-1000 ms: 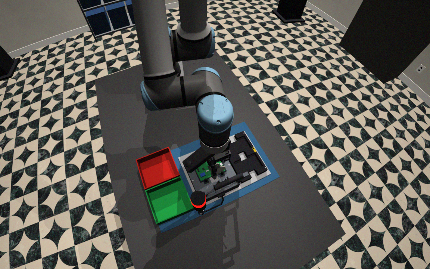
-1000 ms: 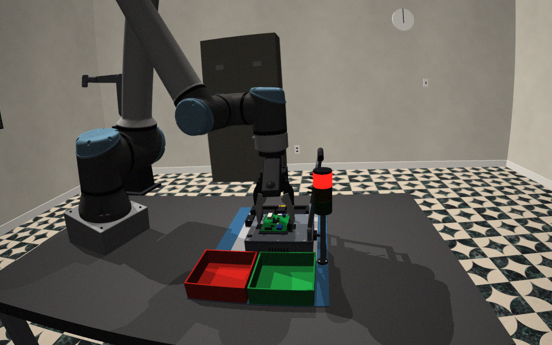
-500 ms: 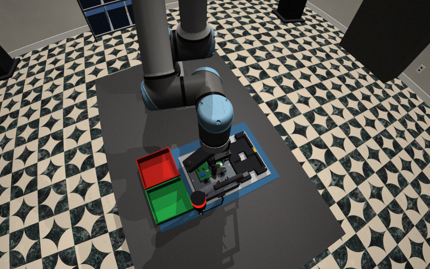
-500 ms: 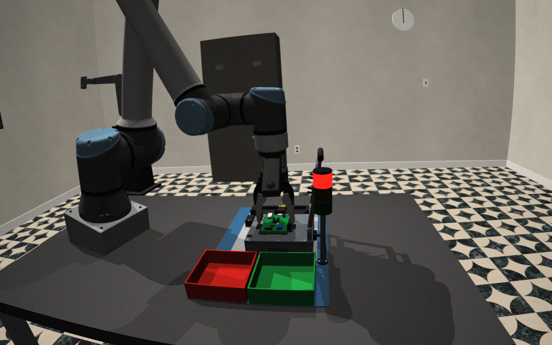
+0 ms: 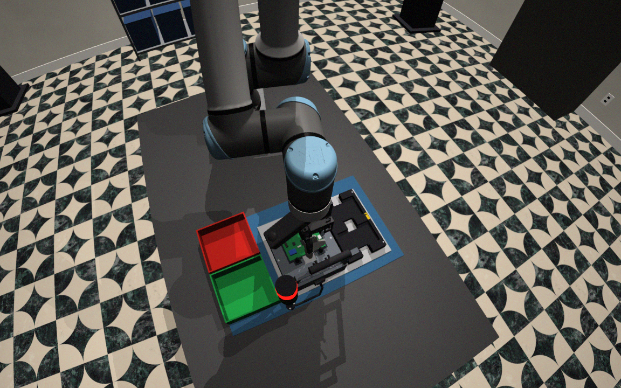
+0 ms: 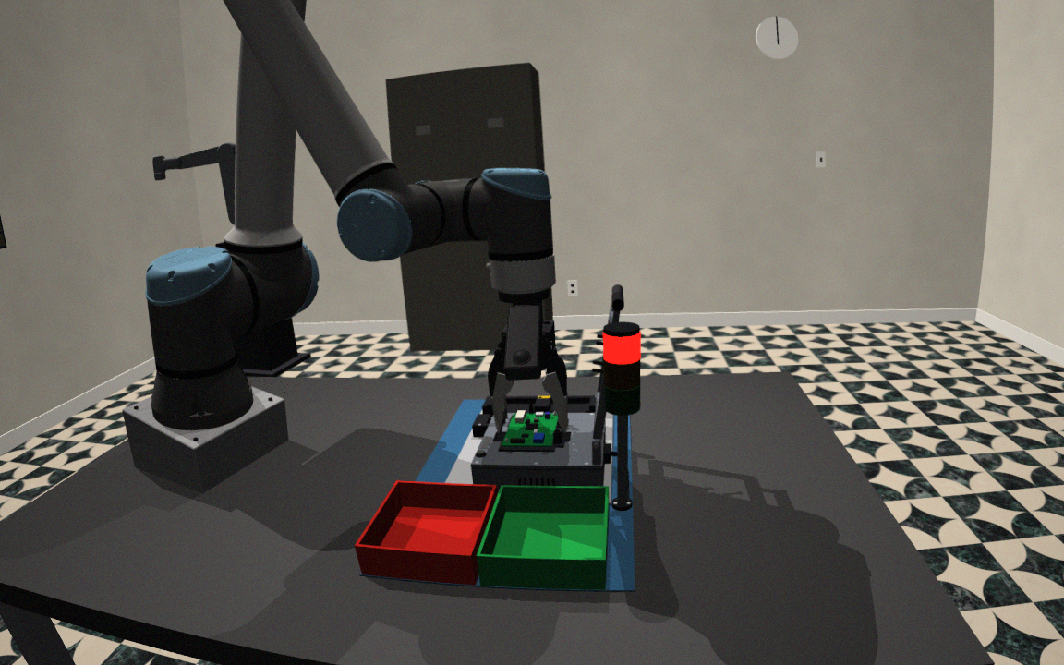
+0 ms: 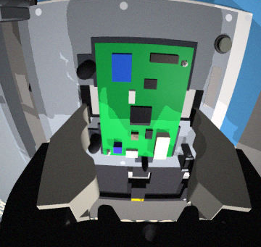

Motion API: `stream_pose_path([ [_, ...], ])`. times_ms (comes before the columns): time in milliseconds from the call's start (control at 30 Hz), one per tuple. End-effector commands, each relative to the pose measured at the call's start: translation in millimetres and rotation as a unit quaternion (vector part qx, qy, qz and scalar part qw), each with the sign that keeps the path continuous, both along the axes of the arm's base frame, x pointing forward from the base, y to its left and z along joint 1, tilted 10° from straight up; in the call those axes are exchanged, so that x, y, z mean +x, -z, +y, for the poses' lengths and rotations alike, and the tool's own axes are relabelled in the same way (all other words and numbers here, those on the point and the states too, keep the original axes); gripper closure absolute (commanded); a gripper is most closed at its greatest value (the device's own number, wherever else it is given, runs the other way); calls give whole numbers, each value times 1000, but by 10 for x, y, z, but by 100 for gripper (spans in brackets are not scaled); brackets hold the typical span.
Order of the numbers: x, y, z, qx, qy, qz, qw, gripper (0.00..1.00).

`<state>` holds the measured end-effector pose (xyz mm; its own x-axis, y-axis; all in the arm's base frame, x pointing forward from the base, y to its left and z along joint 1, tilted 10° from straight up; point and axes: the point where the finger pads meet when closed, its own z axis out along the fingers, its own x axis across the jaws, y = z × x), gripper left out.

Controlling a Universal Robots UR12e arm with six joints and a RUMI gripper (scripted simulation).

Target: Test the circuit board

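The green circuit board [image 5: 295, 251] [image 6: 531, 429] [image 7: 141, 91] lies component side up in the nest of the grey tester [image 5: 274, 263] [image 6: 536, 473] [image 7: 54, 59]. In the wrist view its white connector [image 7: 162, 147] is at the end nearest the camera. My gripper [image 5: 310, 241] [image 6: 527, 398] [image 7: 140, 106] is open and straddles that near end, with a gap between each finger and the board's edge. The tester's lid [image 5: 330, 263] [image 6: 615, 309] stands raised at the tester's side. The signal light [image 5: 286, 288] [image 6: 620, 343] glows red.
The red bin [image 5: 221, 222] [image 6: 416, 563] and the green bin [image 5: 252, 312] [image 6: 539, 570] stand side by side, both empty, right next to the tester. The black tray [image 5: 373, 234] lies on the far side of the tester. All rest on a blue mat [image 5: 380, 260].
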<state>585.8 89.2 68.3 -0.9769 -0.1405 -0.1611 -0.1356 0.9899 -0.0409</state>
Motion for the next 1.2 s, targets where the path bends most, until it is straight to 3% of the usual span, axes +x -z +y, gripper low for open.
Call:
stream_pose_path([
  [0, -23, 17, -10, 0, 1, 1, 1000, 41],
  [1167, 5, 3, 52, 0, 0, 0, 1000, 41],
])
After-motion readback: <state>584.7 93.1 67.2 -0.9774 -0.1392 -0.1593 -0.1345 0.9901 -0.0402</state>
